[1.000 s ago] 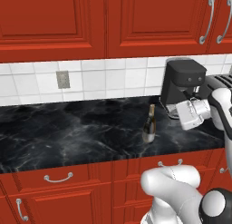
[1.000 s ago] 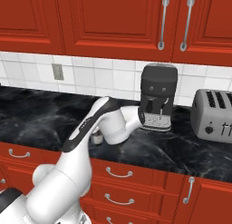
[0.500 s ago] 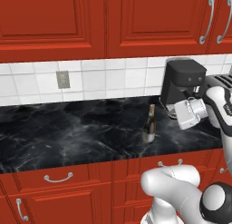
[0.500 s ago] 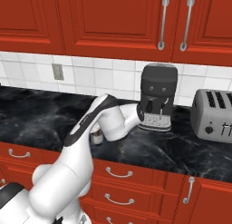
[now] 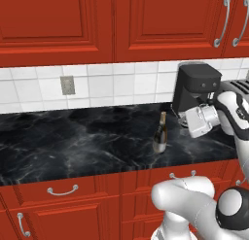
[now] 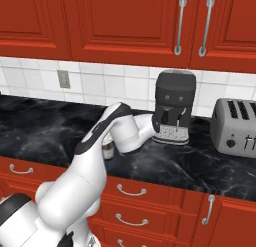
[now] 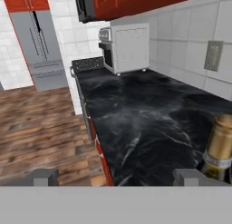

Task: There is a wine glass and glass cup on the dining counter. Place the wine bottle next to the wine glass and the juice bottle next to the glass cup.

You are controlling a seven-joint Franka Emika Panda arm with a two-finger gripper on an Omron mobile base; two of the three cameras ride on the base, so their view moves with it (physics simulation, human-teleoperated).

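Note:
The wine bottle (image 5: 160, 134), dark with a long neck and pale label, stands upright near the front of a black marble kitchen counter (image 5: 73, 142). My gripper (image 5: 188, 121) hovers open to its right, in front of the coffee machine, apart from the bottle. In the hand view the bottle's neck (image 7: 220, 148) rises at the lower right, outside the open gripper (image 7: 118, 177), with nothing between the fingers. In the right base view my arm covers most of the bottle (image 6: 107, 149). The wine glass, glass cup, juice bottle and dining counter are out of view.
A black coffee machine (image 5: 195, 88) stands against the tiled wall just behind my hand. A silver toaster (image 6: 236, 127) sits further right. Red cabinets hang above and drawers run below. Far along the counter stands a white appliance (image 7: 129, 46).
The hand has edged a little left toward the bottle while the elbow shifted. The jaws stayed open and the bottle did not move.

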